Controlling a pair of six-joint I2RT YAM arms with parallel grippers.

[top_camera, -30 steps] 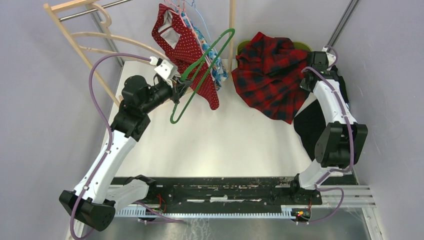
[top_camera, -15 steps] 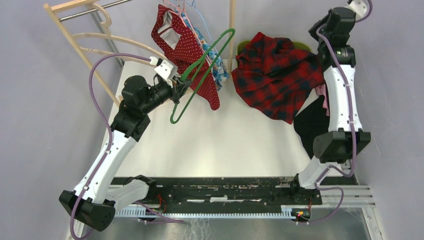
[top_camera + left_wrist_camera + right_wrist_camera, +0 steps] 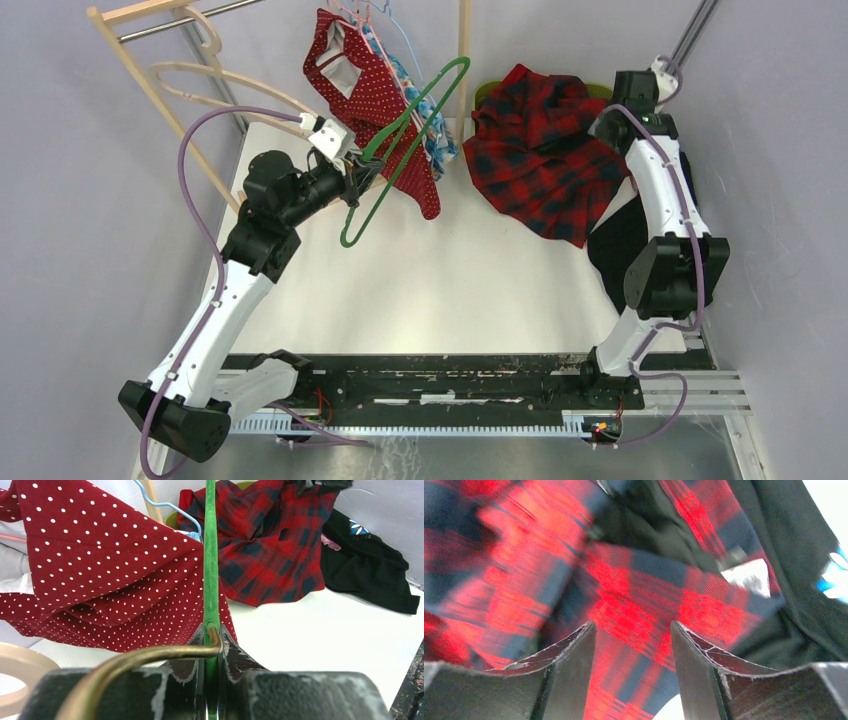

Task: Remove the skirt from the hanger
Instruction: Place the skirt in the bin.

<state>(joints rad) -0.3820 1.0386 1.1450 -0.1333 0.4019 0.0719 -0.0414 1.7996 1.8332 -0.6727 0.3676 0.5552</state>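
Observation:
A red and dark-blue plaid skirt [image 3: 545, 150] lies crumpled in a heap at the back right of the table, off the hanger. My left gripper [image 3: 352, 178] is shut on the bare green hanger [image 3: 400, 140], which it holds tilted in the air in front of the rack. In the left wrist view the hanger [image 3: 210, 555] runs straight up from between the closed left gripper [image 3: 211, 635], with the skirt [image 3: 260, 545] beyond. My right gripper [image 3: 633, 630] hovers open just above the plaid skirt [image 3: 634, 595], with nothing between its fingers [image 3: 574, 655].
A red polka-dot garment [image 3: 375, 90] hangs on the rack beside the green hanger, with a blue hanger [image 3: 170, 507] behind it. A wooden rack [image 3: 165, 70] stands at the back left. A black garment [image 3: 620, 240] lies by the right arm. A lime-green bin [image 3: 490, 92] sits behind the skirt.
My right arm swung up high and came back down over the plaid skirt, which it has let go. The left arm and green hanger have not moved.

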